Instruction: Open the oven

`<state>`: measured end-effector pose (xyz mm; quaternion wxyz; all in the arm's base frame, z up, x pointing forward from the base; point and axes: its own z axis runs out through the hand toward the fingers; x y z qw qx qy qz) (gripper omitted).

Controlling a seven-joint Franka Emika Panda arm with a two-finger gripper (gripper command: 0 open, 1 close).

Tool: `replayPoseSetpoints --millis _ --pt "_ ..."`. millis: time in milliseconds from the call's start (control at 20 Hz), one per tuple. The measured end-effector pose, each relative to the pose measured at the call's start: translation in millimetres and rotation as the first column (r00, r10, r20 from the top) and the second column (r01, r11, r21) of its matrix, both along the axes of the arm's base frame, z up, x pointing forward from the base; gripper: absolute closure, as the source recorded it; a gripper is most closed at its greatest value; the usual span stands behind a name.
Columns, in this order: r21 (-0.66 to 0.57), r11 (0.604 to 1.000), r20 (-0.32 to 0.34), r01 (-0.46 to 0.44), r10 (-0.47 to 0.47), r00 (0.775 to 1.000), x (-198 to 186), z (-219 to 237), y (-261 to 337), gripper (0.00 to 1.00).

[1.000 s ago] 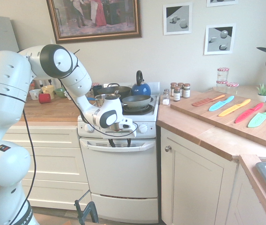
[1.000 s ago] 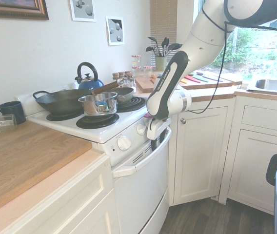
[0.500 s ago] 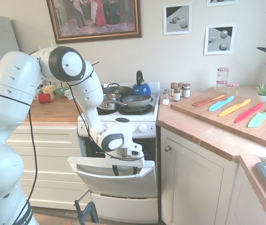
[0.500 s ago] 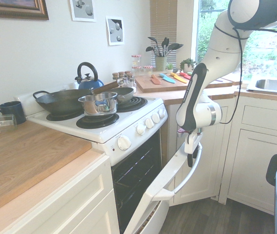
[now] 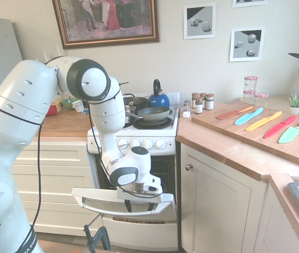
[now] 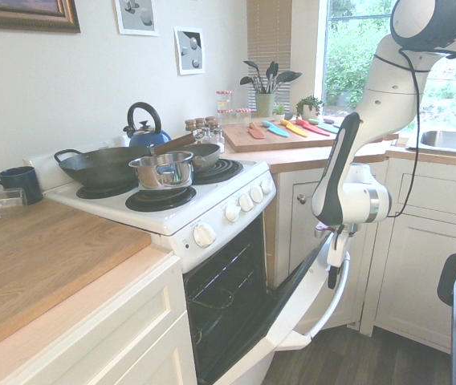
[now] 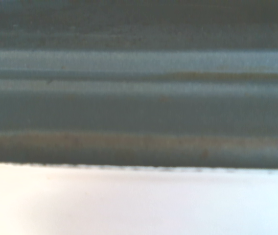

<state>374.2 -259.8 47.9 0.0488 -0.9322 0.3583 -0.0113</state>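
Observation:
The white oven [image 5: 139,143] stands between cream cabinets, with round white knobs along its front panel. Its drop-down door [image 5: 99,196] hangs about half open, and the dark interior [image 6: 228,297] with a rack shows behind it. My gripper [image 5: 139,202] points down over the door's top edge and is open, its fingers hooked behind the wide handle bar [image 6: 334,301]. In the second exterior view the gripper [image 6: 335,271] sits at the upper part of the curved bar. The wrist view is blurred: grey bands above the door's white edge [image 7: 139,200].
A pot [image 6: 162,170], dark pans and a blue kettle [image 5: 158,98] sit on the stovetop. A cream cabinet door with a small knob [image 5: 220,211] stands right of the oven, cream drawers [image 5: 55,179] to its left. A board with coloured knives [image 5: 265,126] lies on the counter.
The door went from closed to about half open over the last second. My gripper moved down and outward with its open fingers hooked behind the handle bar.

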Motion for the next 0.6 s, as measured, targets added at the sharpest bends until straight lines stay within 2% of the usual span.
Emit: replayPoseSetpoints --millis 150,250,350,450,600 --pt "-0.008 1.000 0.006 0.024 -0.024 1.000 -28.9 8.5 -6.3 0.00" --pt "-0.033 0.995 -0.010 0.098 -0.098 0.995 -73.1 28.9 -29.1 0.00" --pt "-0.052 0.990 -0.001 0.129 -0.129 0.992 -101.7 54.8 -42.4 0.00" --pt "-0.055 0.992 0.018 0.112 -0.111 0.994 -101.7 81.7 -33.4 0.00" --pt "-0.037 0.998 0.052 0.049 -0.047 0.998 -71.7 120.4 13.3 0.00"
